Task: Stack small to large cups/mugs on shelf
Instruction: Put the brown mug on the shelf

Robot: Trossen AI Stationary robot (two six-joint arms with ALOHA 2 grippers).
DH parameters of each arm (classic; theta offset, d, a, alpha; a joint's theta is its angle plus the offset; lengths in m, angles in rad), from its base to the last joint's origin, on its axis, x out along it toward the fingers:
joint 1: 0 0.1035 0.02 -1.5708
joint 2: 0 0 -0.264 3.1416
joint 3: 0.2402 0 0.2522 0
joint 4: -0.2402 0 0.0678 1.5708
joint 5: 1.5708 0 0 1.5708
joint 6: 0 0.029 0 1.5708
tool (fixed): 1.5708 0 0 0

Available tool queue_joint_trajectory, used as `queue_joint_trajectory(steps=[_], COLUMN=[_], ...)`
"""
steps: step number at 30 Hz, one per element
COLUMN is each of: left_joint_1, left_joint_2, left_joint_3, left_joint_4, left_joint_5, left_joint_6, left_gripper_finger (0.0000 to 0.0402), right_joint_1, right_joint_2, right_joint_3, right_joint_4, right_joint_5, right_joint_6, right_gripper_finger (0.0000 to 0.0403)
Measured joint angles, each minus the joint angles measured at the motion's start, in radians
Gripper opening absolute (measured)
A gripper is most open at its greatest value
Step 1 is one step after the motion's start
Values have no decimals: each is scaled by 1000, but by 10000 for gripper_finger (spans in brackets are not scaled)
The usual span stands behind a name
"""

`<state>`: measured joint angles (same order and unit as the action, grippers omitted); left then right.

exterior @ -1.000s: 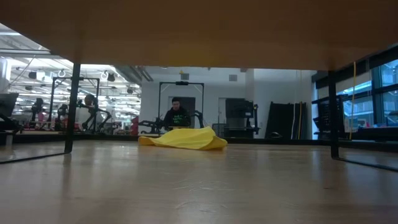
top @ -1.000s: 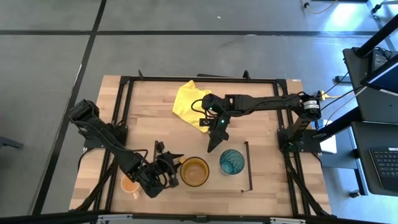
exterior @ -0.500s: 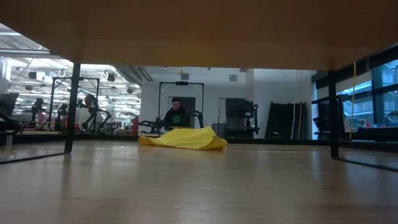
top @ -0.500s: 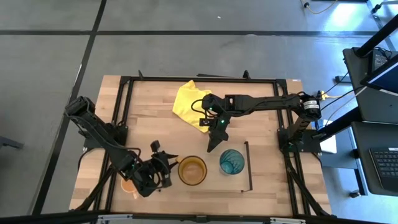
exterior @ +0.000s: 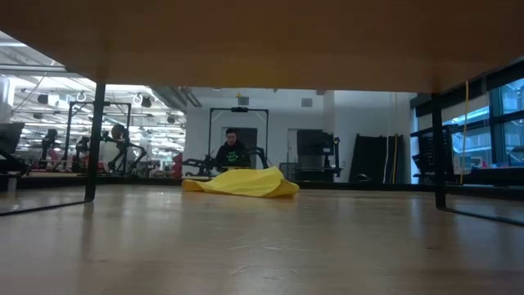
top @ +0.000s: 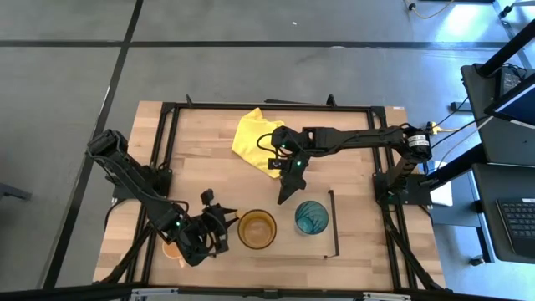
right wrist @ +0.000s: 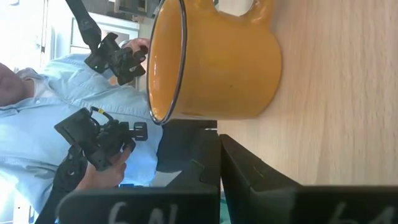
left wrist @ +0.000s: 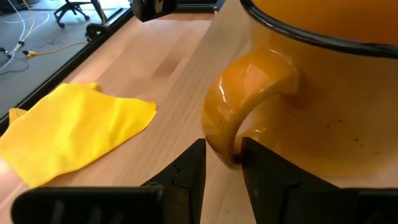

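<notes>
The amber-brown mug [top: 257, 229] and the teal ribbed tumbler [top: 311, 217] stand upright on the light-wood shelf [top: 288, 247] near the table's front edge. The small pale-orange mug [top: 172, 249] stands left of the shelf, partly hidden under my left arm. My left gripper [top: 219, 227] is at the amber mug's left side, part open around its handle. My right gripper [top: 282, 196] is shut and empty, hanging just beyond the shelf's far edge between the two vessels. The amber mug also shows in the right wrist view [right wrist: 211, 62]. My left gripper pinches the amber mug's handle [left wrist: 219, 134] at its lower bend between the two fingers [left wrist: 194, 167]. The fingers come about level from the table's left side and stand across the handle loop. The mug stands upright with its base on the shelf board.
A yellow cloth [top: 251, 134] lies at the table's far middle and shows in the low view [exterior: 242, 182]. The shelf's black uprights [top: 334, 221] stand at its short ends. A person in a light-blue shirt [right wrist: 37, 106] holds controllers beyond the table's near edge.
My left gripper has gone a little toward the table's left edge, and the amber mug has slid slightly the same way along the shelf board, staying upright. My right arm has kept still.
</notes>
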<state>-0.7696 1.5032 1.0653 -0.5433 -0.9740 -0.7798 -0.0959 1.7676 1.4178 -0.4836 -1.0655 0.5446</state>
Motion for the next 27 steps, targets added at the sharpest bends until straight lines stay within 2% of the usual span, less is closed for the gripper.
queue_joint_trajectory(steps=[14, 19, 27], left_joint_1=[-15, -17, -17], left_joint_2=[-65, -71, -71], left_joint_3=[0, 0, 0], left_joint_4=[-56, -89, -146], left_joint_5=[27, 77, 52], left_joint_6=[-19, -31, -31], left_gripper_finger=[95, 95, 95], right_joint_1=[0, 0, 0], right_joint_2=[0, 0, 0], right_joint_3=[0, 0, 0], right_joint_4=[-1, 0, -1], right_joint_5=[26, 26, 26], right_joint_6=[-1, -1, 10], right_gripper_finger=[6, 6, 6])
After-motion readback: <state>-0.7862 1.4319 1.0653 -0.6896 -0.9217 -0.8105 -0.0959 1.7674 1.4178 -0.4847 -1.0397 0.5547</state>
